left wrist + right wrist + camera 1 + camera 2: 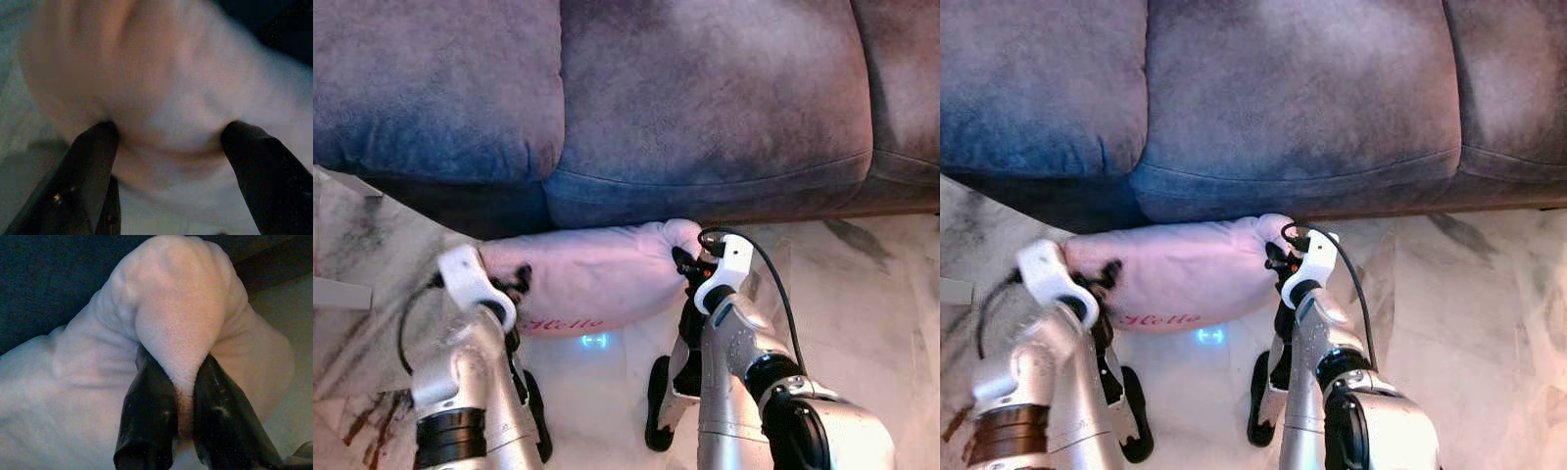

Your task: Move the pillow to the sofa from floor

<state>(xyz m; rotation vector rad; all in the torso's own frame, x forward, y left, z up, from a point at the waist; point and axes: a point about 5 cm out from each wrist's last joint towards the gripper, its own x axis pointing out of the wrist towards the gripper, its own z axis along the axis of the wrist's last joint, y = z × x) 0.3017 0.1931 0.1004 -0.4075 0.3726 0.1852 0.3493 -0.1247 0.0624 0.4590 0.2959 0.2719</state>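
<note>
A pink pillow [592, 274] with red "Hello" lettering lies on the marble floor against the base of the blue-grey sofa [705, 98]. At the pillow's right corner, my right gripper [686, 264] is shut on a bunched fold of pink fabric [168, 308], which is pinched tight between the two black fingers [146, 401]. At the pillow's left end, my left gripper [515, 285] stands open. Its fingers [95, 156] are spread wide on either side of the soft bulge of the pillow [161, 83] and press against it.
The sofa's seat cushions overhang the floor just above the pillow. My black feet [656, 401] stand on the pale marble floor [862, 294] below the pillow. A small blue light spot [595, 341] glows on the floor. A white edge [337, 292] juts in at far left.
</note>
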